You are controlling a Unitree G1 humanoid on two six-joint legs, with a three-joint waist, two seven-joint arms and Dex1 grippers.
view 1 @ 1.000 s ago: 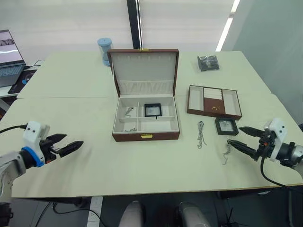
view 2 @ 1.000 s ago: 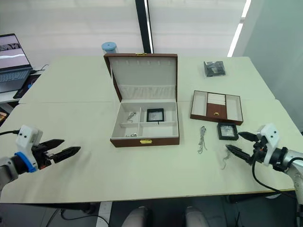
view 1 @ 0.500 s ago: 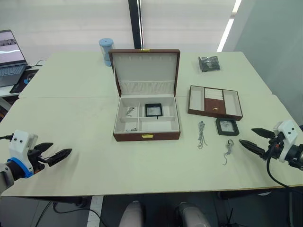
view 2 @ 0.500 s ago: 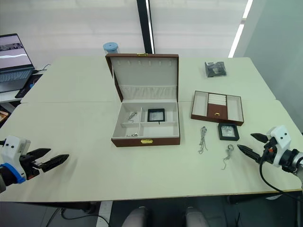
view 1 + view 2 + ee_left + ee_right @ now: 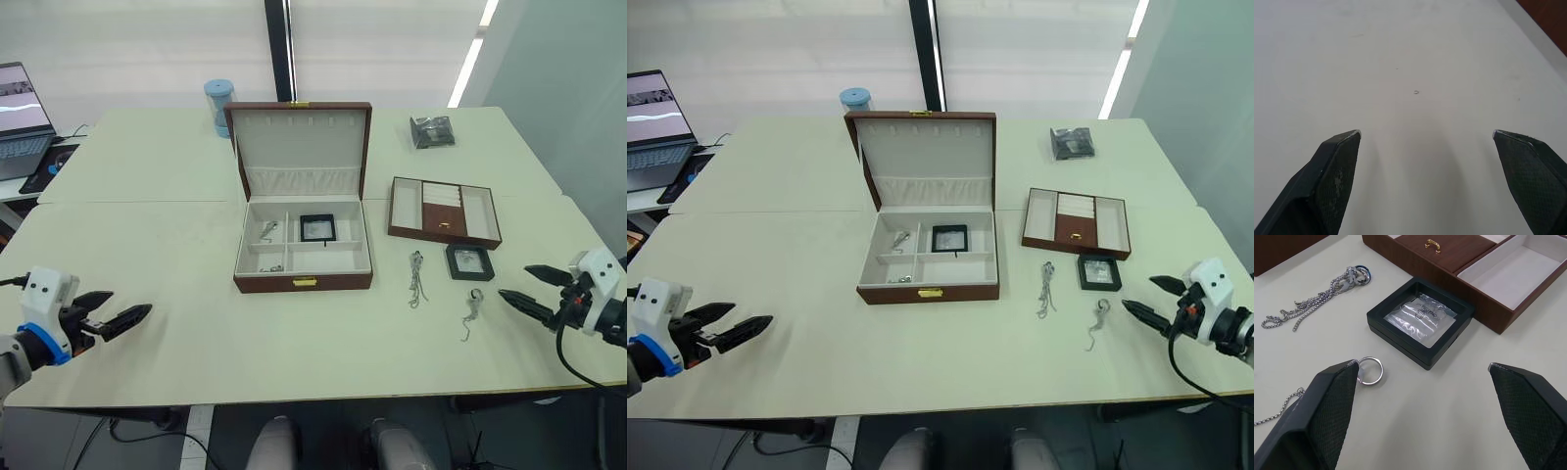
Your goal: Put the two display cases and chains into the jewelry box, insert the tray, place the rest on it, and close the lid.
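The jewelry box (image 5: 303,281) stands open at the table's middle, its lid (image 5: 299,145) upright. Inside lie one display case (image 5: 315,228) and a small silvery chain (image 5: 268,230) in a left compartment. The other display case (image 5: 469,260) sits on the table right of the box, in front of the tray (image 5: 444,211). A short chain with a ring end (image 5: 472,313) lies just ahead of my right gripper (image 5: 515,282), which is open and empty; its wrist view shows the ring (image 5: 1370,370) and the case (image 5: 1419,320). My left gripper (image 5: 130,304) is open over bare table, near the front left.
A longer doubled chain (image 5: 416,278) lies between the box and the case. A crinkly dark packet (image 5: 430,130) sits at the back right, a blue cup (image 5: 217,103) behind the box, and a laptop (image 5: 20,117) at the far left.
Over the last second both grippers have drawn back outward, the left toward the front left corner, the right away from the ring chain. Both stay open. The objects have not moved.
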